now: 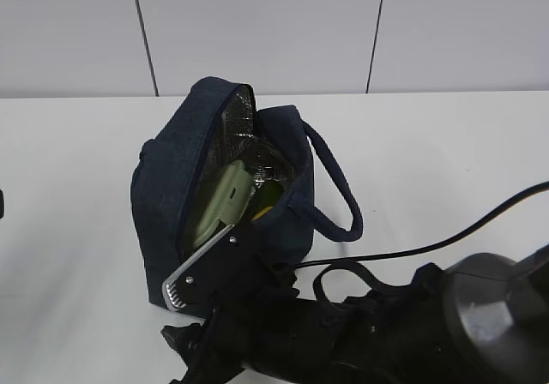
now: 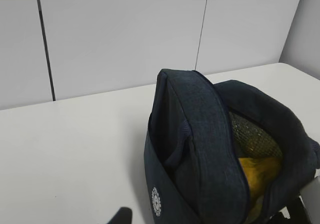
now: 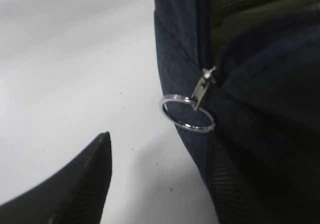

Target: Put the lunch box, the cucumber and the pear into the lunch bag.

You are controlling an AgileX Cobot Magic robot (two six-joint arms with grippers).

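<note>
Exterior view: the lunch bag (image 1: 223,187) stands mid-counter, mouth open, holding the lunch box (image 1: 221,202), the cucumber (image 1: 268,197) and a yellow glimpse of pear.

Left wrist view: the pear (image 2: 260,171) lies inside; left jaws' state cannot be told.

Right wrist view: the right jaws stand wide, empty, beside the zipper ring (image 3: 186,111). A nudge could topple the bag.

White table (image 1: 446,144), pale panelled wall (image 1: 257,24) with dark seams
</note>
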